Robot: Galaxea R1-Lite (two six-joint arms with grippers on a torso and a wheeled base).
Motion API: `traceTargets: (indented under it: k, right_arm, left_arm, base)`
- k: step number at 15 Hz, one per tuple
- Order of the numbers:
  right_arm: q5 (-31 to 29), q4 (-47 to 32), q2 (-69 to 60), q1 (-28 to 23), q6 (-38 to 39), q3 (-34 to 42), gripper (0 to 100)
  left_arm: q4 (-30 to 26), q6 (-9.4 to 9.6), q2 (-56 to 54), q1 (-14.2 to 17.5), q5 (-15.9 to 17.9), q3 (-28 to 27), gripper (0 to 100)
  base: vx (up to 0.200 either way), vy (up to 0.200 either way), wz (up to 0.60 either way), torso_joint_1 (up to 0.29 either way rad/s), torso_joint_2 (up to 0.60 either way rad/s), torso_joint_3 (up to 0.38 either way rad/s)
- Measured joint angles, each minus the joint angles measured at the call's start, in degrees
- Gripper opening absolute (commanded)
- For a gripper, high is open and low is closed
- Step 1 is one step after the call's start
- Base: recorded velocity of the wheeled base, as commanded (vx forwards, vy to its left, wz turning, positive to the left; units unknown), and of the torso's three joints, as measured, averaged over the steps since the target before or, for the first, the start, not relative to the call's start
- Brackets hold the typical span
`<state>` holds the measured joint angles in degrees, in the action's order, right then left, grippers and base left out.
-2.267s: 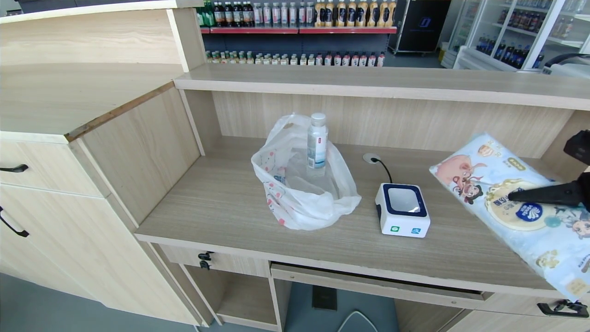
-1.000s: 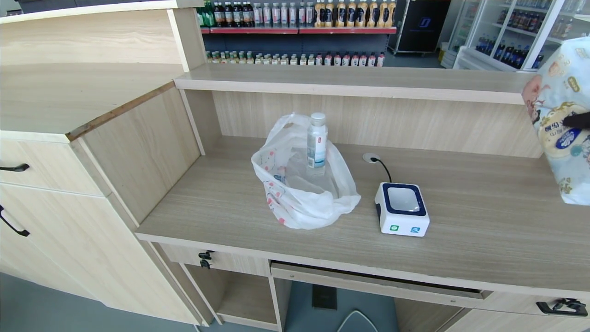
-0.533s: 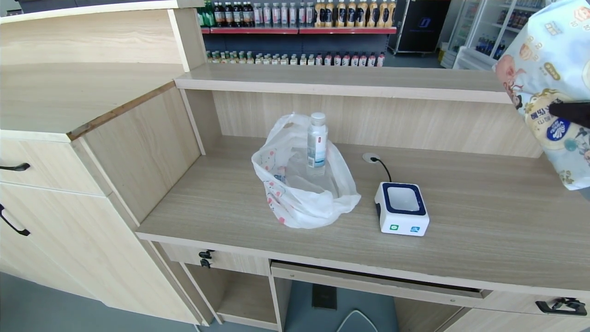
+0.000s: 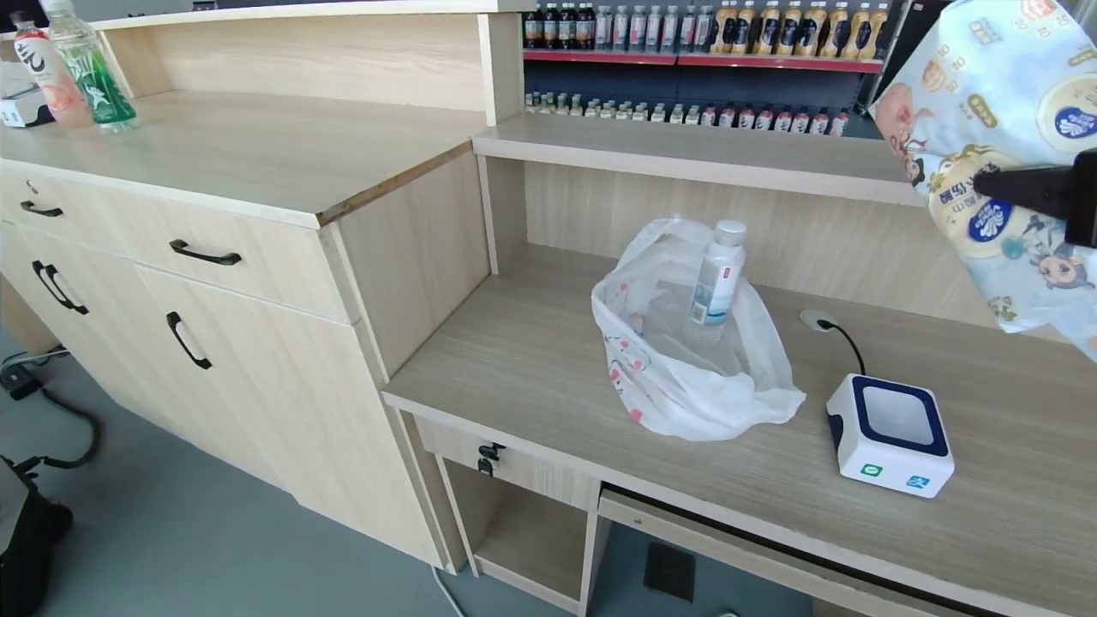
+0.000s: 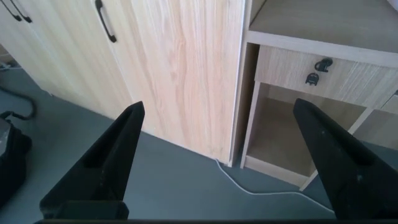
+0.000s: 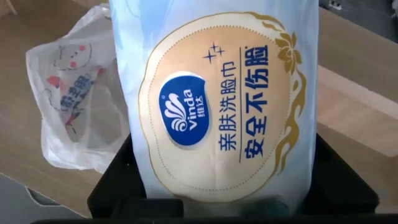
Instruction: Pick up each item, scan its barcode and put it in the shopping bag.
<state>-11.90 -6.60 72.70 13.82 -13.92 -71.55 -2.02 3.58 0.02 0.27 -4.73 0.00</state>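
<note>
My right gripper [image 4: 1024, 188] is shut on a big soft pack of tissues [image 4: 986, 103] printed with cartoon figures, held high at the right, above the counter. The pack [image 6: 217, 106] hides the fingers in the right wrist view. A white shopping bag [image 4: 686, 377] lies open on the counter [image 4: 531, 360] with a clear water bottle [image 4: 716, 274] standing in it; the bag [image 6: 68, 106] also shows below the pack. A white and blue barcode scanner [image 4: 891, 433] sits to the right of the bag. My left gripper [image 5: 217, 162] hangs open, low, in front of the cabinet, with nothing in it.
A taller cabinet [image 4: 214, 163] with drawers stands left of the counter; two drink bottles [image 4: 73, 73] stand at its far left corner. A raised shelf [image 4: 686, 150] runs behind the counter. The scanner cable [image 4: 844, 338] runs to a hole in the counter. Shop shelves are behind.
The camera has swung to the left, so the whole scene has shifted right. The tissue pack was lifted off the counter's right end and now hangs high in my right gripper.
</note>
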Motion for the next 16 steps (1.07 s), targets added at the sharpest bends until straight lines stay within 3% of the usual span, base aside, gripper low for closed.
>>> traceTargets:
  k: [3,6,16]
  right_arm:
    - [6.1,5.8,5.6,-0.3,6.0,-0.3,0]
    - [17.7,10.9,12.0,-1.9,9.1,2.5,0]
    - [22.8,24.4,25.9,-3.0,11.7,5.9,0]
  left_arm:
    - [0.0,0.02,0.0,0.0,0.0,0.0,100]
    - [0.0,0.02,0.0,0.0,0.0,0.0,100]
    - [0.0,0.00,0.0,0.0,0.0,0.0,100]
  base:
    - [0.000,0.000,0.00,0.000,0.00,0.000]
    - [0.000,0.000,0.00,0.000,0.00,0.000]
    - [0.000,0.000,0.00,0.000,0.00,0.000]
